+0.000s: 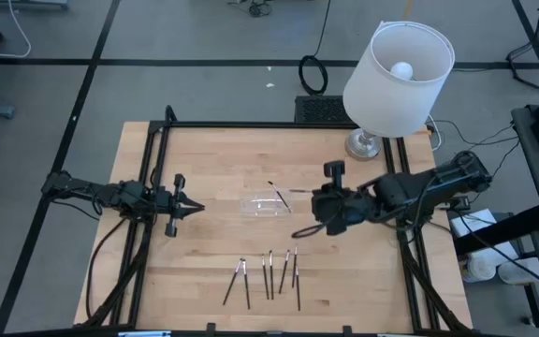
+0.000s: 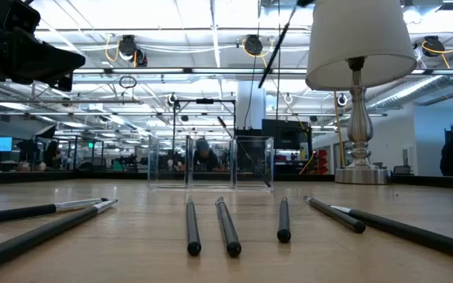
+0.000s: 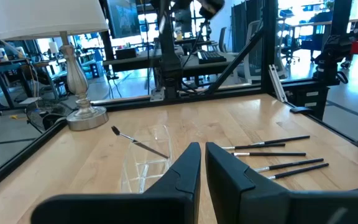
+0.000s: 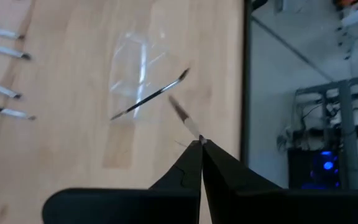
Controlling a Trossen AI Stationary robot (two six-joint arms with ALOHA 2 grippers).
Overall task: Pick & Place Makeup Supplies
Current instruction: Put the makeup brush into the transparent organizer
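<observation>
Makeup sticks [image 1: 268, 274]: a loose row lying flat on the desk [image 1: 204, 178] at its near edge, some close together in pairs; thin, dark, several with pale or silvery ends.
One stick in tray [image 1: 274, 192]: leans tilted across the clear tray [image 1: 260, 205] at mid-desk, one tip raised over the rim.
Held stick [image 4: 184, 115]: right gripper [image 4: 201, 144] sits just right of the tray, jaws closed on the very end of a thin stick that points toward the tray.
Left gripper [image 1: 195, 207]: waits left of the tray; jaws nearly together, nothing between them.
Handling, judged: very light and stiff; round and smooth, so likely to roll or slip.
Fragility, judged: brush tips look delicate; best not pinched.
Where to grip, judged: mid-shaft across the stick's width, which would steady it; an end grip lets it swing.
Tray, judged: light, thin-walled, easily nudged.
Lamp [image 1: 397, 75]: far right, clear of the work.
</observation>
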